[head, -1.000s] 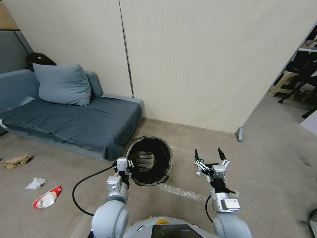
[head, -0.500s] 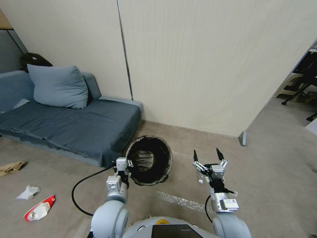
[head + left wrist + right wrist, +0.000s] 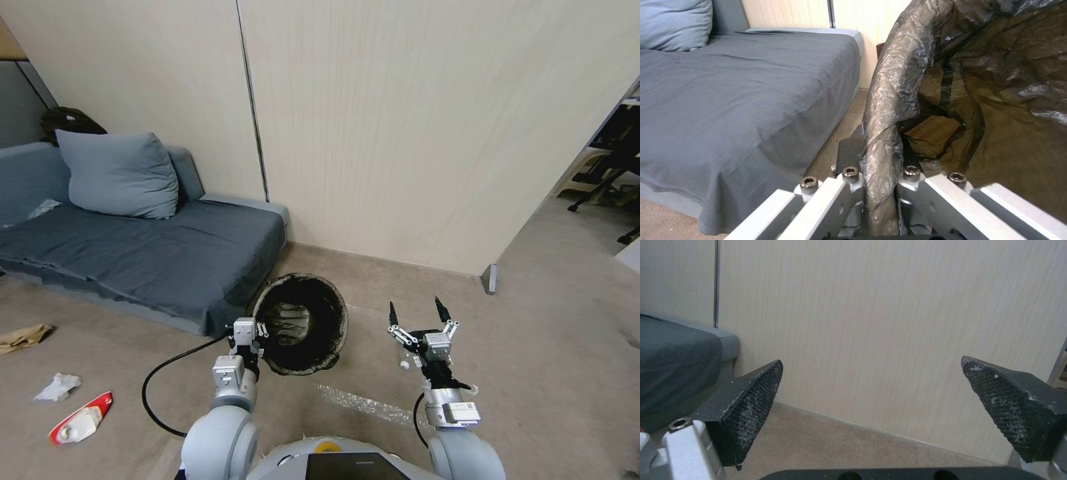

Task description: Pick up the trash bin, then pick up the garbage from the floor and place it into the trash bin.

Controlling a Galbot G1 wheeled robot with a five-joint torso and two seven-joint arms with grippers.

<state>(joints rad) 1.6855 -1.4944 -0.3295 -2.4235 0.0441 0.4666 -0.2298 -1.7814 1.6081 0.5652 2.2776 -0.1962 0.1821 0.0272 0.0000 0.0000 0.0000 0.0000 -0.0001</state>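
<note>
Head view shows the left gripper [image 3: 257, 347] jaws clamped on the rim of the bag-lined round trash bin [image 3: 301, 322], tilted ready for litter, while the right gripper [image 3: 416, 312] jaws stand apart.

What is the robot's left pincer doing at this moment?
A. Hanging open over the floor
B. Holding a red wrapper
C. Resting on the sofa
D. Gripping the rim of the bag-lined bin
D: in the left wrist view the left pincer is closed on the bag-covered rim of the trash bin, while the right pincer is held open and empty.
</note>
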